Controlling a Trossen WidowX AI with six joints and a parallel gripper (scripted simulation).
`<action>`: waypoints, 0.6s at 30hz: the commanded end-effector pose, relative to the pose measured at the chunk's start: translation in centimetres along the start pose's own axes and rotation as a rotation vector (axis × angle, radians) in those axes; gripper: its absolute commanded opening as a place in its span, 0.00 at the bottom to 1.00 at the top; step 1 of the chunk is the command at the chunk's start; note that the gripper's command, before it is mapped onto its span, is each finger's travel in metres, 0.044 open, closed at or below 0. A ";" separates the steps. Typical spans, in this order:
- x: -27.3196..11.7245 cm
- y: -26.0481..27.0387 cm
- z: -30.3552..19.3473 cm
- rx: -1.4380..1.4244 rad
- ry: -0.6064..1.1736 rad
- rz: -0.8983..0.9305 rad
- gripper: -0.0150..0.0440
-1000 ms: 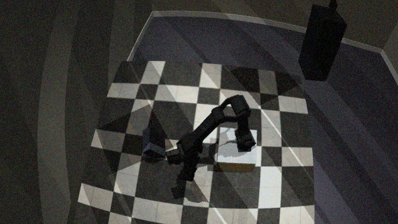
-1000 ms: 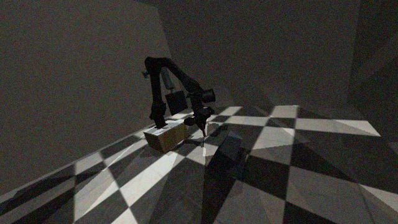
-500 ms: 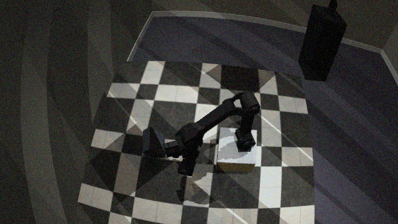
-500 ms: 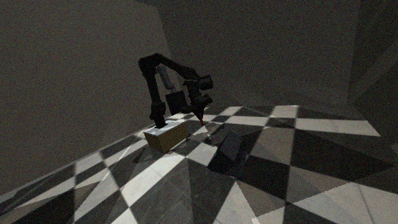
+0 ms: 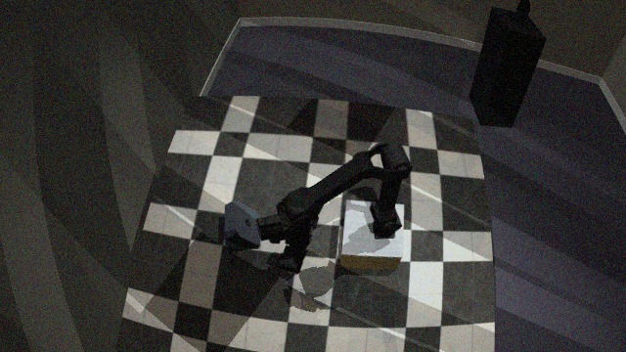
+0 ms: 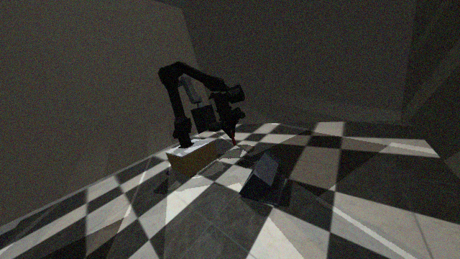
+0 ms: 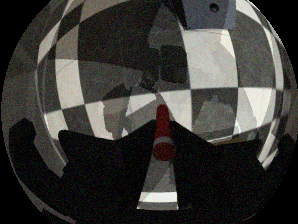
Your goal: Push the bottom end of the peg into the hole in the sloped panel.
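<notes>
In top view, saw sloped panel at left, hole unfilled. Right of it, had gripper clamped on red peg, well apart from panel. Needed to lift clear, match hole axis, centre bottom end, then push straight, avoiding slip. Found no readable brands or labels.

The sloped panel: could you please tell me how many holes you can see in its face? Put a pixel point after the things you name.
1: the hole [image 5: 247, 223] [image 7: 214, 7] is in the face of the sloped panel [image 5: 240, 218] [image 7: 200, 16]. The wrist view cuts off part of the panel, but the top view shows no second hole.
</notes>
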State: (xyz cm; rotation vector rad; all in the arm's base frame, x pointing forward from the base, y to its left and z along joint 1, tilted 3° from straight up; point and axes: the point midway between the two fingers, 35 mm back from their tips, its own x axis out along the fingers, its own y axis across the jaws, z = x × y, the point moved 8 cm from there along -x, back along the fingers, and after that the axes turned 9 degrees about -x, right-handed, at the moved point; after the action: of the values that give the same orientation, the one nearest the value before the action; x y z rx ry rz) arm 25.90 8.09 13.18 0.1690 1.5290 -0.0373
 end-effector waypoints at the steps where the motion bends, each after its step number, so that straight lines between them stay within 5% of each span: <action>1: 0.0 -0.4 0.2 0.004 -0.022 0.021 0.25; 18: 0.6 -2.4 0.9 0.036 -0.107 0.086 0.25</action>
State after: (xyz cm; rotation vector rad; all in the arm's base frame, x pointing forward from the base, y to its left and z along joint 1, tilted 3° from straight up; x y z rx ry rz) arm 26.47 6.04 12.37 0.2471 1.4361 -0.0156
